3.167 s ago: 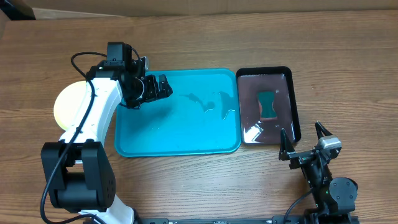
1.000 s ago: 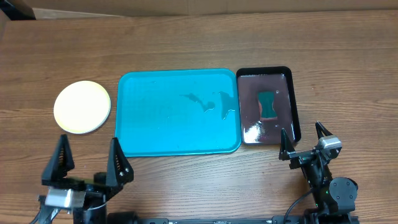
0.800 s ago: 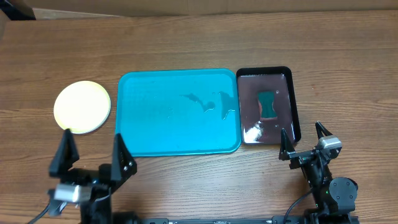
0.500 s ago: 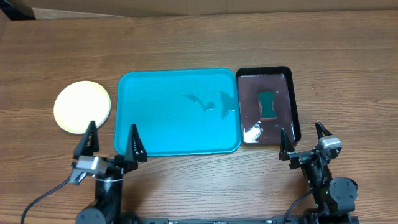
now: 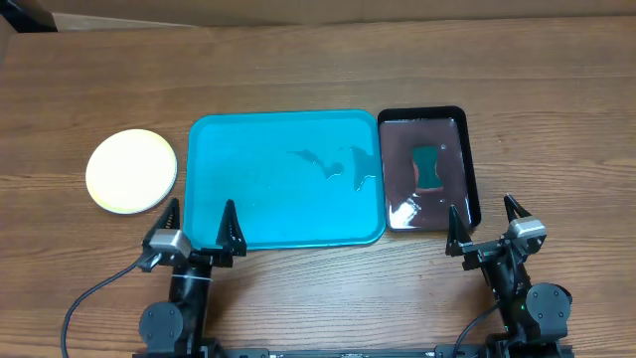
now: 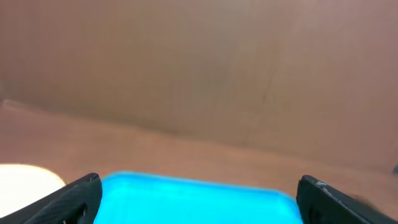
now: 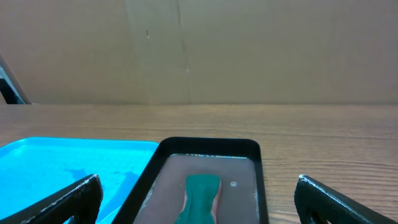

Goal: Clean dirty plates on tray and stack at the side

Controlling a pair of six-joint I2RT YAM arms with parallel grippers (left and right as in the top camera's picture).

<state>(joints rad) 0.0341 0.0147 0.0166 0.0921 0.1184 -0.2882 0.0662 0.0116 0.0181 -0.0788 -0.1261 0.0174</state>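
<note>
The turquoise tray (image 5: pixel 283 179) lies mid-table with a wet patch on it and no plates in it. It also shows in the left wrist view (image 6: pixel 196 199) and the right wrist view (image 7: pixel 68 162). A stack of plates (image 5: pixel 131 171) with the yellow-green one on top sits on the table left of the tray; the plates under it are hidden. Its edge shows in the left wrist view (image 6: pixel 25 180). My left gripper (image 5: pixel 197 221) is open and empty at the tray's front left corner. My right gripper (image 5: pixel 485 224) is open and empty in front of the black tray.
A smaller black tray (image 5: pixel 429 169) with dark liquid and a green sponge (image 5: pixel 427 166) stands right of the turquoise tray; both also show in the right wrist view, tray (image 7: pixel 208 146) and sponge (image 7: pixel 200 198). A cardboard wall (image 7: pixel 249 50) stands behind the table.
My left arm has drawn back from the tray's far left corner to the table's front edge, then shifted right to the tray's front left corner. The right arm has not moved.
</note>
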